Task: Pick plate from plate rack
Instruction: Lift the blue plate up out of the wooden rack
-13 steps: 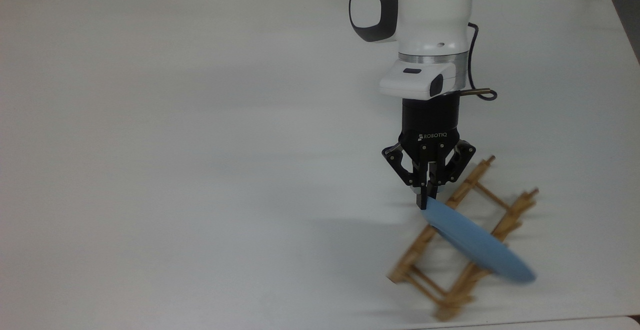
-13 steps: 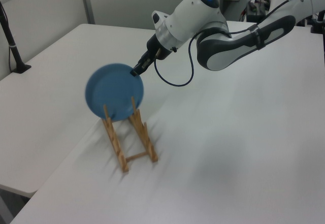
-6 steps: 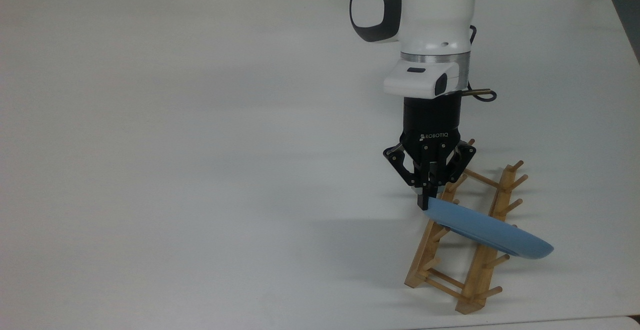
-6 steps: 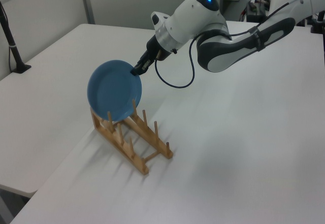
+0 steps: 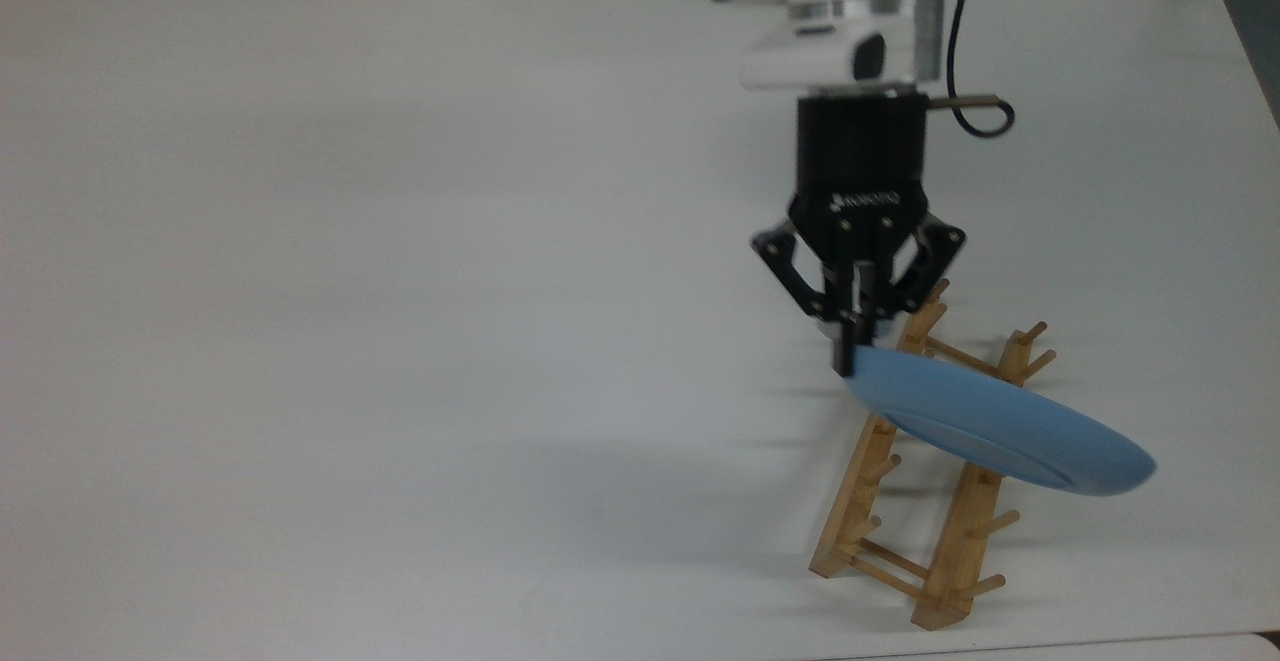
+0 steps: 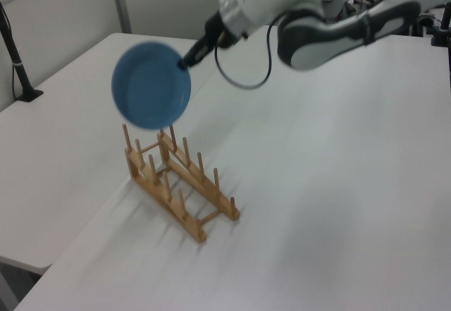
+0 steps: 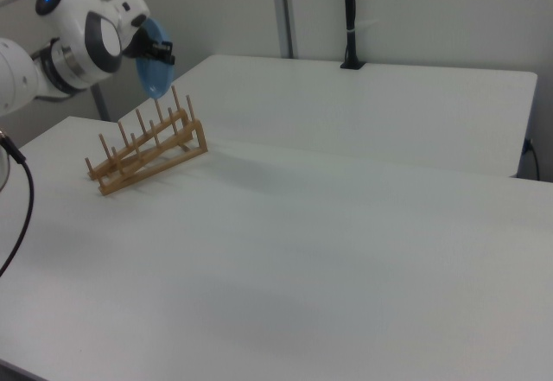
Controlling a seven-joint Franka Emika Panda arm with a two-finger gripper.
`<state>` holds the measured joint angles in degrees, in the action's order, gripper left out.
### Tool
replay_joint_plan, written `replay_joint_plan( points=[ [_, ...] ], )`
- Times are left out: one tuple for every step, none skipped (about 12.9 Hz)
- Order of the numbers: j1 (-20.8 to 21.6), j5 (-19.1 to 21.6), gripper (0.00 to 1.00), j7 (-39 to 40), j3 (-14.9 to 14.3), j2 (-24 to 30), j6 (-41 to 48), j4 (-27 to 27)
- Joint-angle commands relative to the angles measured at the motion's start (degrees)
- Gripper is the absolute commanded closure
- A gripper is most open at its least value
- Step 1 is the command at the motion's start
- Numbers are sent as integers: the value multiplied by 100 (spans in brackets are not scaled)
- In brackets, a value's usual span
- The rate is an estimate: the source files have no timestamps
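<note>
Now, left to right as the top view runs:
Table: a plain white surface is seen, with nothing laid on its wide left part.
Gripper: the two fingers are pressed together on the near edge of the plate's rim, and the arm is seen reaching down from the top view's upper edge.
Plate: the light-blue plate is held tilted in the air by its rim; in the left view it is seen mostly above the pegs, its lower edge hiding the top of one.
Plate rack: the wooden rack is left standing flat on the table below the plate, at the top view's lower right.
Change: half a second ago the plate's lower edge was still down among the pegs; it has since been lifted clear, while the rack has stayed where it had settled after being dragged round a second ago.
Meaning for the task: the pick is judged to be all but done, since the plate is carried by the gripper alone.
Writing: white lettering is carried on the black gripper body, but it is too blurred to be read with certainty.
</note>
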<state>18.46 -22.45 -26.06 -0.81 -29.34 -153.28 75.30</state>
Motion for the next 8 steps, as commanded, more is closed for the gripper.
replay_joint_plan(
  points=[
    [-315, 118, 100, -57, 167, 973, 1120, 687],
    [-517, 179, 100, 21, 343, 1131, 1472, 723],
    [-728, 258, 100, 248, 492, 1263, 1798, 793],
    [-930, 433, 100, 546, 607, 1377, 2132, 828],
    [-1106, 687, 100, 889, 651, 1474, 2448, 820],
    [-1265, 968, 100, 1240, 661, 1571, 2765, 828],
    [-1492, 1301, 100, 1844, 661, 1720, 3238, 829],
    [-1669, 1470, 100, 2277, 661, 1808, 3565, 837]
  ],
)
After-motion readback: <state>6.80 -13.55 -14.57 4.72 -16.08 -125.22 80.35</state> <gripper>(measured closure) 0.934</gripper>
